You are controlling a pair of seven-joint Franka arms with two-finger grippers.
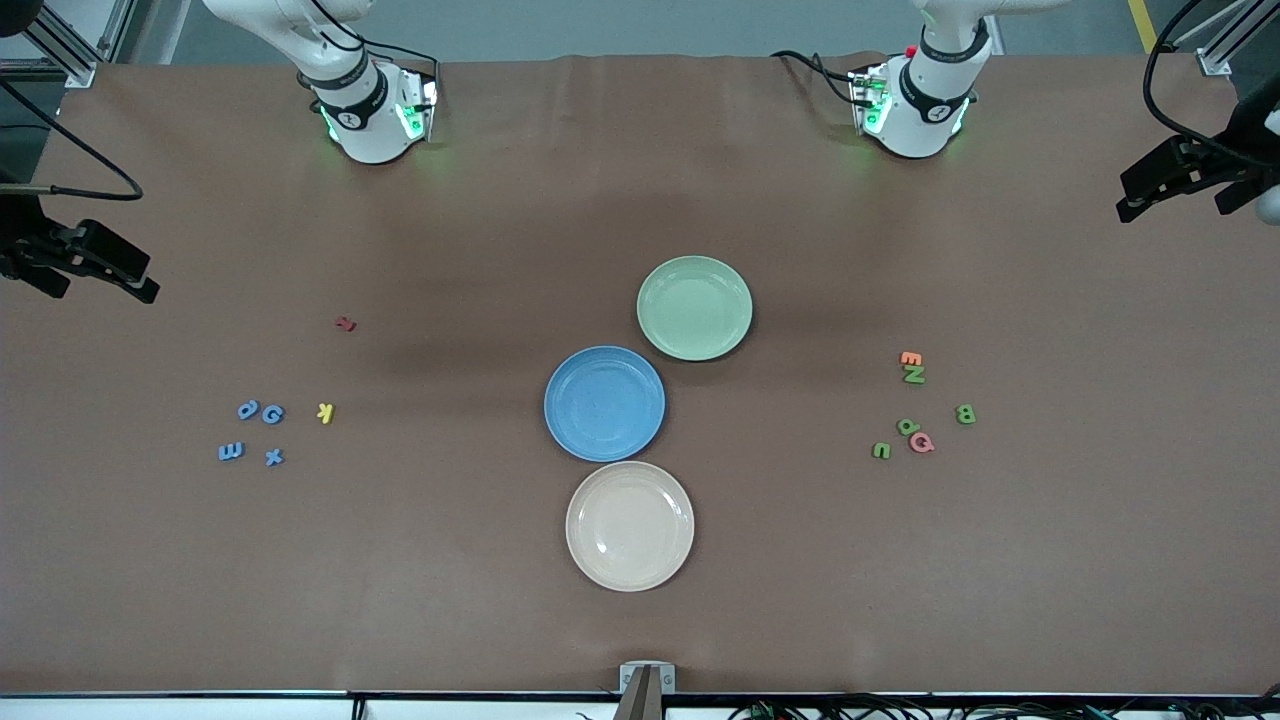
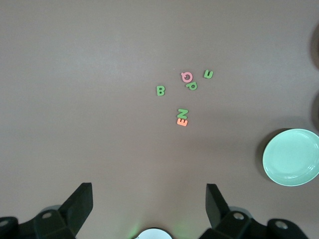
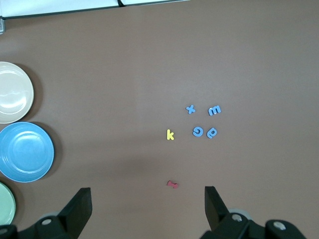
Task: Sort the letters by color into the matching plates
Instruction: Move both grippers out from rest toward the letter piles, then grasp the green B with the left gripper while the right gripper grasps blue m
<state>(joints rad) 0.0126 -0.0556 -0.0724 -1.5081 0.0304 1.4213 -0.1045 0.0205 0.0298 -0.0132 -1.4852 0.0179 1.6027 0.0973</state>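
None of the letters is sorted yet: four blue letters and four green letters lie on the table, well apart from the empty blue plate and green plate, while the left gripper and right gripper wait up high, both spread wide and holding nothing.

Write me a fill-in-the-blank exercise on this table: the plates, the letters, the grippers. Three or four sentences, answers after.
1. The blue plate lies between the green plate and the ____ plate.
2. The four blue letters lie toward the ____ arm's end of the table.
3. The pink Q lies among the ____ letters.
4. The left gripper and the right gripper both have their fingers ____.

Missing words: cream; right; green; open
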